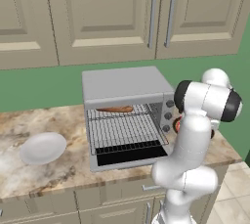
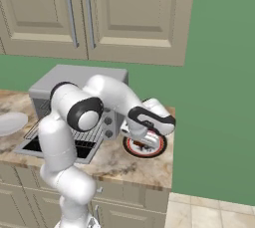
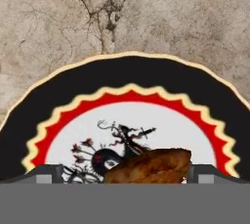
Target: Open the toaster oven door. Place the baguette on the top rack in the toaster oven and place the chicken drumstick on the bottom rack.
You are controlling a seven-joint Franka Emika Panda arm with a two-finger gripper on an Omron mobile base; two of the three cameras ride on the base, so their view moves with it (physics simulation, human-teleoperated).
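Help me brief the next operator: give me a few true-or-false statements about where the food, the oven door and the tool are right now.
1. The toaster oven door is folded down open. True.
2. The baguette lies on the white plate. False: it lies on the top rack; the white plate holds nothing.
3. The chicken drumstick lies on the patterned plate. True.
4. The tool is shut on the drumstick. False: its jaws stand open on either side of it.
5. The bottom rack holds the drumstick. False: it is bare.
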